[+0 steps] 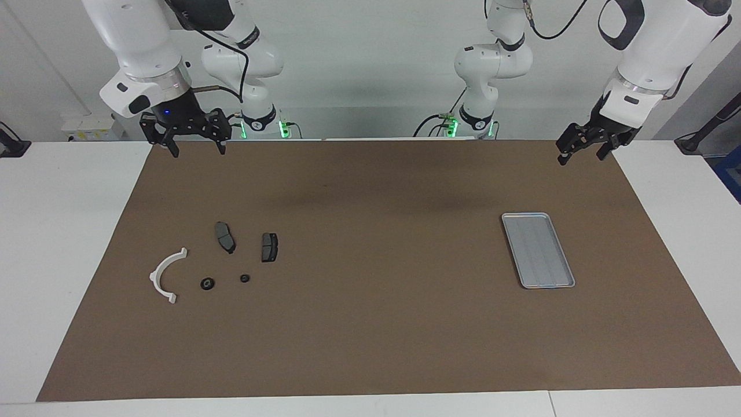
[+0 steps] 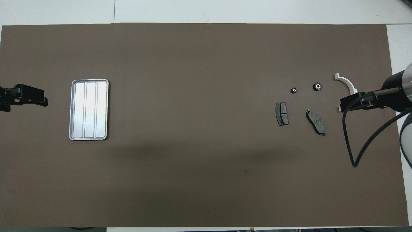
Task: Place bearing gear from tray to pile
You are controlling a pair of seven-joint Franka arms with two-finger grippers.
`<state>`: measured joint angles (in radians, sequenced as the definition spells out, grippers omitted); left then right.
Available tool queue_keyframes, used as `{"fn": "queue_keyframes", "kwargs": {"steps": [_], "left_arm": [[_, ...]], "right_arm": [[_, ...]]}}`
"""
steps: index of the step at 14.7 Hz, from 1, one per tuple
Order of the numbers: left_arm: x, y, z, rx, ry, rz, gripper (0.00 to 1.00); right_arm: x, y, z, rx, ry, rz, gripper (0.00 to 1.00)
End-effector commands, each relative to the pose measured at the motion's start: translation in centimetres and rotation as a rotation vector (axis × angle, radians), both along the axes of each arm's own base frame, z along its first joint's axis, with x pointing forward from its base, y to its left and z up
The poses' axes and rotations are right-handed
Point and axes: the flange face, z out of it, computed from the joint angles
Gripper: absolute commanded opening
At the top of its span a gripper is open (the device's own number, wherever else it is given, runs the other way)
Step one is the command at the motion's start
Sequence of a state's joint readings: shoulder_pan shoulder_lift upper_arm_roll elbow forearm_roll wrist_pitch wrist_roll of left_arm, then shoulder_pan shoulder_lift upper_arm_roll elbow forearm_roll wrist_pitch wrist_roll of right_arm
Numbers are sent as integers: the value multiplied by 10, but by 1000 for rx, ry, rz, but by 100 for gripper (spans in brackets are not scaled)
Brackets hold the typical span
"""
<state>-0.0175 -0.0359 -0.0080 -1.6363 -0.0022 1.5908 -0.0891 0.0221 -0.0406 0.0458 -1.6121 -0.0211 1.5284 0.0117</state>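
**Both bearing gears lie with the pile; tray bare, both arms raised**

Clock directions below are read on the facing view.

The tray (image 1: 538,250) lies flat on the brown mat (image 1: 376,324) toward the left arm's end of the table, its long side running from about 11 o'clock to 5 o'clock. Only its ridged floor shows inside the rim.

The pile sits well apart from it, toward the right arm's end. The white half-ring bracket (image 1: 165,274) lies at the outer edge of the group. The larger bearing gear (image 1: 207,283), a small black ring, rests at 3 o'clock of the bracket, near it but apart. The smaller bearing gear (image 1: 245,278) lies at 3 o'clock of the larger one, also apart. One dark brake pad (image 1: 225,237) lies at about 1 o'clock of the larger gear, nearer to the robots, and the second brake pad (image 1: 269,247) lies at 1 o'clock of the smaller gear.

The right gripper (image 1: 194,147) hangs in the air over the mat's edge at 12 o'clock of the pile, fingers spread wide with nothing between them. The left gripper (image 1: 583,149) hangs over the mat's end at 1 o'clock of the tray, fingers parted and holding nothing.
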Motion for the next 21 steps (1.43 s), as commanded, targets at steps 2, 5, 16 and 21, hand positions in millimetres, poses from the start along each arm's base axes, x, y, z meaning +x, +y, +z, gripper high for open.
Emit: {"fn": "queue_keyframes", "kwargs": {"steps": [2, 5, 16, 21], "left_arm": [[-1, 1, 0, -13, 14, -4, 100], [-2, 0, 0, -13, 14, -5, 100], [-1, 1, 0, -13, 14, -4, 100], [-2, 1, 1, -13, 12, -4, 100]], "right_arm": [[-7, 0, 0, 12, 5, -30, 100], [-7, -2, -1, 12, 5, -33, 100], [-6, -33, -2, 32, 7, -142, 100], [-6, -31, -2, 31, 8, -144, 100]]}}
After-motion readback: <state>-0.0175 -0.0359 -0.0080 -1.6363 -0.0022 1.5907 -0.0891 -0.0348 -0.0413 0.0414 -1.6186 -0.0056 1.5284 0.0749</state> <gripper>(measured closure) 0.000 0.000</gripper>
